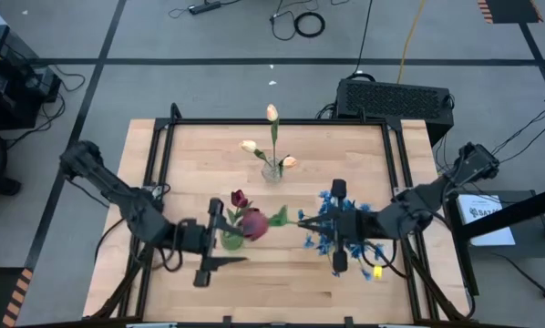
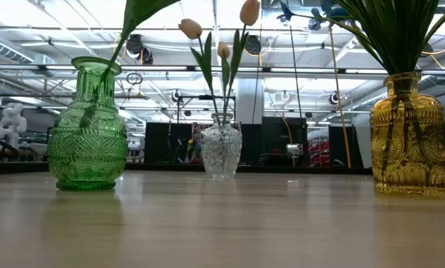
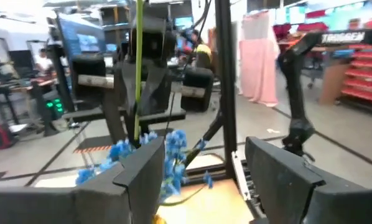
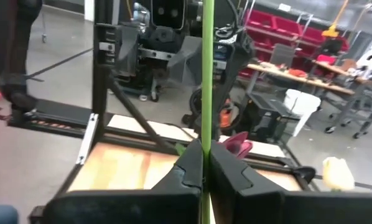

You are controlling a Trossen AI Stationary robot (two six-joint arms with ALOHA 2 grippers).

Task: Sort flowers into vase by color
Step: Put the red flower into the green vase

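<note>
1. High view: left gripper (image 1: pixel 220 239) is over the green vase (image 1: pixel 231 240) at the table (image 1: pixel 190 155) front-left, dark red tulips (image 1: pixel 247 217) in this vase. Right gripper (image 1: pixel 334 223) is at the blue flowers (image 1: pixel 338 228) near the yellow vase (image 1: pixel 377 271), front-right. Cream-peach tulips (image 1: pixel 271 137) stand in the clear vase (image 1: pixel 272 169), center-back.
2. Low view: green vase (image 2: pixel 87 126) on the left, clear vase (image 2: pixel 221 149) w/ peach tulips (image 2: pixel 221 33) in the middle, farther back, yellow vase (image 2: pixel 410 138) on the right w/ many green stems. No gripper is seen here.
3. Left wrist view: left gripper fingers (image 3: pixel 142 177) stand apart, nothing between them. Across the table the right gripper (image 3: pixel 137 118) holds a green stem (image 3: pixel 138 68) upright above blue flowers (image 3: pixel 167 158).
4. Right wrist view: right gripper (image 4: pixel 204 163) is closed on a green stem (image 4: pixel 206 74), stem upright. A dark red tulip (image 4: pixel 237 144) is behind it.
</note>
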